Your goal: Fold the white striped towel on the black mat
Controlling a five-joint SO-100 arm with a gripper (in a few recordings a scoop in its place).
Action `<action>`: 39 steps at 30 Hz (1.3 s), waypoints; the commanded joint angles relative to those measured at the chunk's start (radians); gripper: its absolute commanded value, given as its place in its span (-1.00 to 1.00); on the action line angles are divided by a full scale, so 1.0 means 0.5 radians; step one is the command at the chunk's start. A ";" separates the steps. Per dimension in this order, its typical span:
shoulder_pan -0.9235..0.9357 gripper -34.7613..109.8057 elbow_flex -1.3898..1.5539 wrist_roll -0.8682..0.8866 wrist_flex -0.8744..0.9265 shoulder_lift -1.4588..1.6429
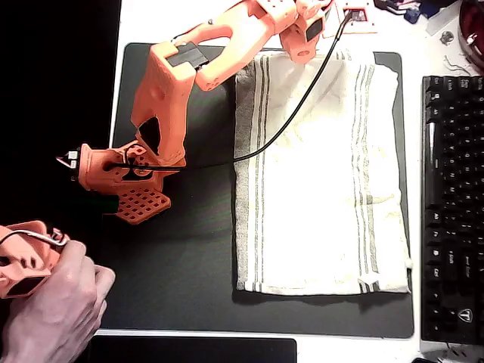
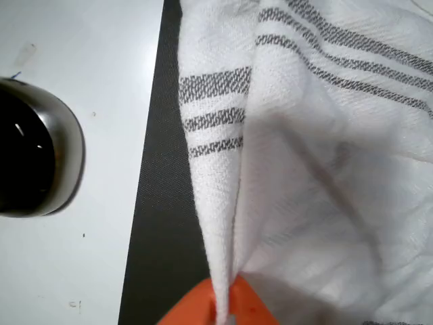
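Note:
The white striped towel (image 1: 318,174) lies flat on the right half of the black mat (image 1: 181,265), with grey stripes running near its left and right edges. The orange arm reaches from the mat's left side up and across to the towel's far edge, where my gripper (image 1: 305,39) sits. In the wrist view the orange jaws (image 2: 223,303) are shut on a pinched ridge of the towel (image 2: 304,156). The cloth rises from them in folds, and the mat (image 2: 166,223) shows beside it. A black cable crosses over the towel's upper left part.
A black keyboard (image 1: 454,204) lies just right of the mat. A smaller black pad (image 1: 189,352) sits at the front edge. A person's hand (image 1: 53,302) is at the lower left. A round metal vessel (image 2: 34,156) stands on the white table near the towel's gripped edge.

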 commanded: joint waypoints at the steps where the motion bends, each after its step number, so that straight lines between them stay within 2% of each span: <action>1: -0.018 -0.52 -0.086 -0.021 0.049 0.202; 20: 0.218 -0.52 0.037 -0.193 0.193 0.598; 28: 0.310 -0.52 0.000 -0.187 0.387 0.715; 39: 0.558 -0.52 -0.046 -0.368 0.469 0.825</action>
